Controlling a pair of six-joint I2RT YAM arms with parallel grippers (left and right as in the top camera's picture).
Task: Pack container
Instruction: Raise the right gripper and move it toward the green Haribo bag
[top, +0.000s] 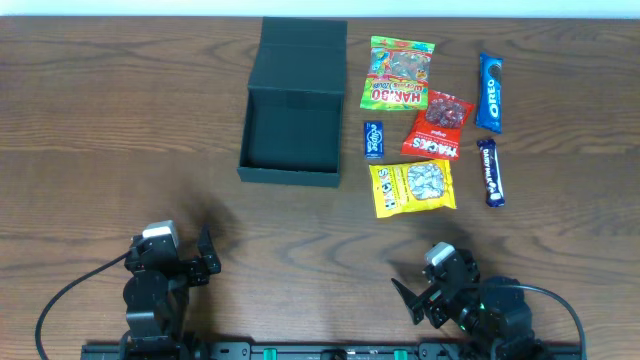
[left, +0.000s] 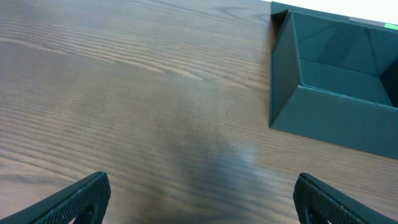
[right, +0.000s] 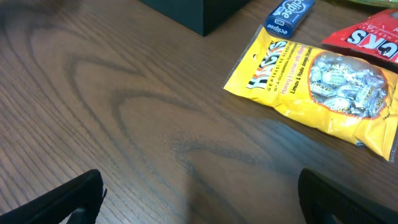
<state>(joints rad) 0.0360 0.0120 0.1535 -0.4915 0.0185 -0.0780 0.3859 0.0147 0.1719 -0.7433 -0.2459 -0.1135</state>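
Both jaws — container (top: 288, 176) well beyond

Haribo bag (top: 397, 72), Oreo pack (top: 489, 92), Eclipse pack (top: 373, 139), red bag (top: 438, 125), yellow bag (top: 412, 187), blue bar (top: 489, 171)

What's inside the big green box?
Nothing I can see. The container is open; from overhead only its bare dark bottom shows. From the left wrist, its near wall hides part of the bottom.

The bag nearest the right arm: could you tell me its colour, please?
The bag is yellow, clearest in the right wrist view.
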